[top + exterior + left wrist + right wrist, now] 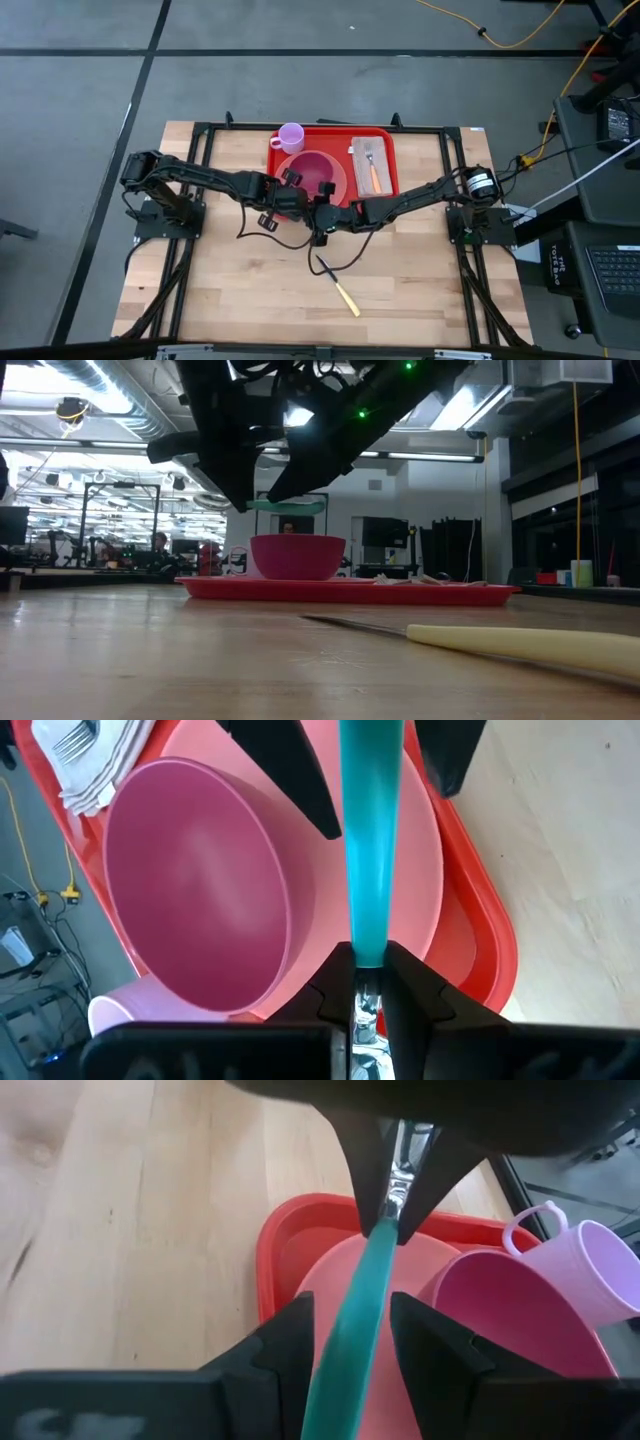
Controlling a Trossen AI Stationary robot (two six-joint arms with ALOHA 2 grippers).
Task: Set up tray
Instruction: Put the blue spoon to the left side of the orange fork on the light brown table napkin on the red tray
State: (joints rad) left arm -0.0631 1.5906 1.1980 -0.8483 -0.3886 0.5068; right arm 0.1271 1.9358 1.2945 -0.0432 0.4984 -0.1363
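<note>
I've got both pincers meeting over the near rim of the tray (pixel 385 185), left gripper (pixel 367 982) clamped on the teal utensil's (pixel 370 840) metal neck, right gripper (pixel 345 1342) straddling its light, slick, stiff handle, best pinched mid-length.

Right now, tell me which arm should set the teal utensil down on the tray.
Right. The left gripper is already pinched on the teal utensil above the tray. The right gripper straddles the handle, fingers open to take it over.
</note>
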